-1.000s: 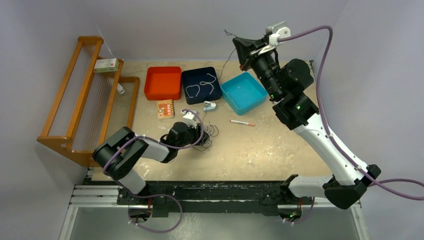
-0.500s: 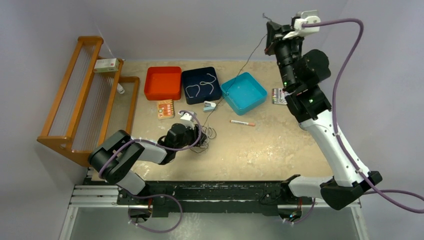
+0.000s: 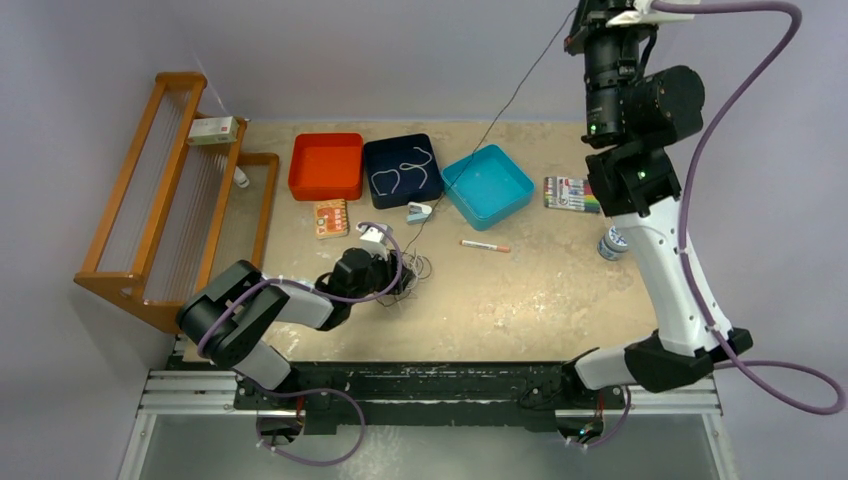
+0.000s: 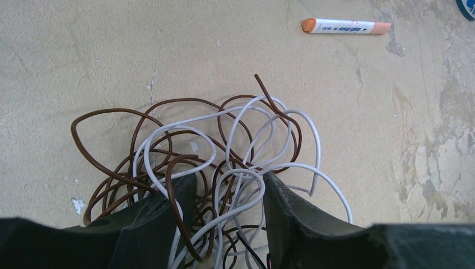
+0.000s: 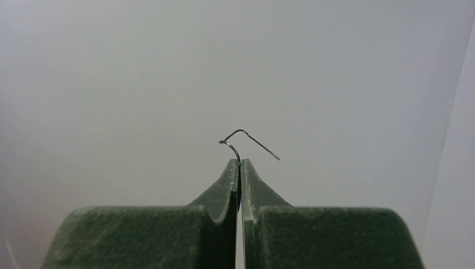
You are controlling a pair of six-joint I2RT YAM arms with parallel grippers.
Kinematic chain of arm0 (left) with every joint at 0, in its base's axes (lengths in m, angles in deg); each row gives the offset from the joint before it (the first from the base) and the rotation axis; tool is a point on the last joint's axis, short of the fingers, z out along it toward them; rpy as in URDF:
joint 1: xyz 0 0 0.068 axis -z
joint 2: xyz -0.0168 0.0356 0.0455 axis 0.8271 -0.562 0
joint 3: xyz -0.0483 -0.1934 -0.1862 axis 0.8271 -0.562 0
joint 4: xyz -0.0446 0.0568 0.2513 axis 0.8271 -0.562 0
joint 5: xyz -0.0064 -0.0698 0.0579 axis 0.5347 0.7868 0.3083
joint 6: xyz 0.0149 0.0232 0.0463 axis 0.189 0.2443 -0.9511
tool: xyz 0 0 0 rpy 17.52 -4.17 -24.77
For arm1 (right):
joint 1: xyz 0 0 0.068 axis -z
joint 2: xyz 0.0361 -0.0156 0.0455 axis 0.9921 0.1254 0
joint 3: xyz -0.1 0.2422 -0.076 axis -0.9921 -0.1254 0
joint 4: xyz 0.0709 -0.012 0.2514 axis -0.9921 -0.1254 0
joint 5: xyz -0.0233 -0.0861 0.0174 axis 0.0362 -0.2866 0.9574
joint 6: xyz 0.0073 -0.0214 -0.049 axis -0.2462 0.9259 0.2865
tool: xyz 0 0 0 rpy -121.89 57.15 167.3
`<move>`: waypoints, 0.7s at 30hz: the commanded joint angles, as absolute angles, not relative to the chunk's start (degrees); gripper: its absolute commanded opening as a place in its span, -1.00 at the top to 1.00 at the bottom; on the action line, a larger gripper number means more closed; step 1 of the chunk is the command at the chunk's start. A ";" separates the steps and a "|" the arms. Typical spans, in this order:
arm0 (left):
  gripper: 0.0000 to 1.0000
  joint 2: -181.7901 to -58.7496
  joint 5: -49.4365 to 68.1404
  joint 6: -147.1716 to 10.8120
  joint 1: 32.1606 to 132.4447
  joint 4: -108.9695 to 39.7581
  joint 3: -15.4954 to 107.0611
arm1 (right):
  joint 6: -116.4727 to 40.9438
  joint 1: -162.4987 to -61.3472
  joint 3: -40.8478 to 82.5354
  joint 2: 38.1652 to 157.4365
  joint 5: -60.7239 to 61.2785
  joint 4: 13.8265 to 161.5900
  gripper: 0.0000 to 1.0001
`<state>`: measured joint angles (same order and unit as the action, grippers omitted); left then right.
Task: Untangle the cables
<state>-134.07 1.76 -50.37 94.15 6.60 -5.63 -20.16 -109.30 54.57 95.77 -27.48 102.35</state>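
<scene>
Dark brown and white-grey cables [image 4: 224, 162] are seen on a mottled beige table [image 4: 84, 56]. The pen [image 4: 344, 26] is white with orange ends. The trays are coloured orange-red [image 3: 326, 165], navy [image 3: 400, 150] and teal [image 3: 490, 185]. The thin cable [image 5: 263, 146] appears black.

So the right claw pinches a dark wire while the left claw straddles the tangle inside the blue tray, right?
No: the tangle lies on the table, not in the blue tray, as the left wrist view shows. The right claw does pinch a dark wire; the left claw straddles the tangle.
</scene>
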 commanded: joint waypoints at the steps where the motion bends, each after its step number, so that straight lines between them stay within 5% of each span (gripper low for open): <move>1: 0.07 -133.60 0.46 -50.16 94.34 7.27 -6.71 | -15.46 -108.08 62.72 99.32 -28.25 106.64 1.00; 21: 0.05 -133.19 -1.27 -49.30 94.39 7.10 -7.91 | -7.88 -103.13 88.19 111.85 -25.89 108.33 1.00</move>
<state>-133.96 0.60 -50.15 94.24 8.09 -6.64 -11.73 -103.66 84.14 111.50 -26.76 103.33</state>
